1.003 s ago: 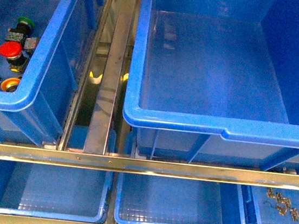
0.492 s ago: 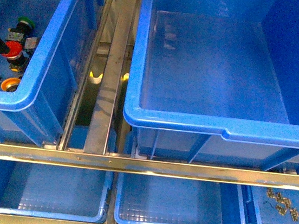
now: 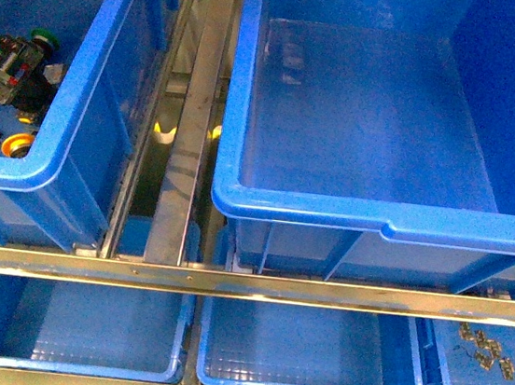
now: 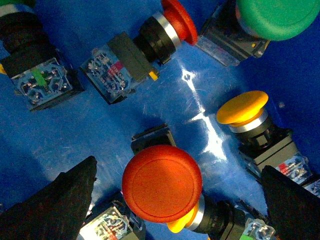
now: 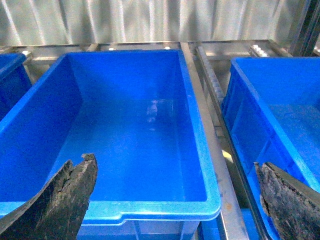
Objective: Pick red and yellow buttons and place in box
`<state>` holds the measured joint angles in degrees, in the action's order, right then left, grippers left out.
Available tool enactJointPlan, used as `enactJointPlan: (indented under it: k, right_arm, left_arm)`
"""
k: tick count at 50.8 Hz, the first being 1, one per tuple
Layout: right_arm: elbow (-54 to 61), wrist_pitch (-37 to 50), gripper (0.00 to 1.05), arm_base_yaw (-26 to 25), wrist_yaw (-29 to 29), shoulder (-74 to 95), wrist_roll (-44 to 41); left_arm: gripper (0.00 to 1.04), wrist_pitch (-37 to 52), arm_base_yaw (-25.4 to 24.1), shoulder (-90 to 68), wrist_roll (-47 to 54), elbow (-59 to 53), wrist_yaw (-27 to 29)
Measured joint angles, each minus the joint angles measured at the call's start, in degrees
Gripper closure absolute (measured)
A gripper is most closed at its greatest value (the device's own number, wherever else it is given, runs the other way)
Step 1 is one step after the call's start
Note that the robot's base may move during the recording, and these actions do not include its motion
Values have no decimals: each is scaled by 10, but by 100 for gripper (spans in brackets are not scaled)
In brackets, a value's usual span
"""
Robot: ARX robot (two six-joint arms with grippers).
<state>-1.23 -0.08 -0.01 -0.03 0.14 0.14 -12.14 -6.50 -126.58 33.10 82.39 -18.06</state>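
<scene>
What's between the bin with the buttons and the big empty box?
A shiny metal rail runs between the bin and the box, seen in the front view.

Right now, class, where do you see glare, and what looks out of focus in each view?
Left wrist view: white glare streaks the crate floor; the left fingers are dark and soft-edged. Front view: a pale reflection on the box floor. Right wrist view: a similar sheen on that floor.
</scene>
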Motion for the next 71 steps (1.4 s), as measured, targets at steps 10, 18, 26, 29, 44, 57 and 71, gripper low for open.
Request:
enactJointPlan:
  k: [10,18,26,29,44,57,71]
  right_arm:
    - [0,0,6,0,0,0,0]
    - [0,0,6,0,0,0,0]
    - [0,0,6,0,0,0,0]
    - [0,0,6,0,0,0,0]
    - [0,0,6,0,0,0,0]
    - [0,0,6,0,0,0,0]
    - [0,0,6,0,0,0,0]
  left_arm:
    - [8,0,-9,-18,0,5,1]
    - [8,2,-10,-21,-2,16,1]
    - [8,4,-7,-22,-11,21,-1]
    - [8,5,-5,-22,-13,21,-4]
    - [12,6,0,-27,-26,21,-9]
    - [51,19,-1,-30,-45,13,-9]
    - [70,55,-14,-16,-102,-11,-23]
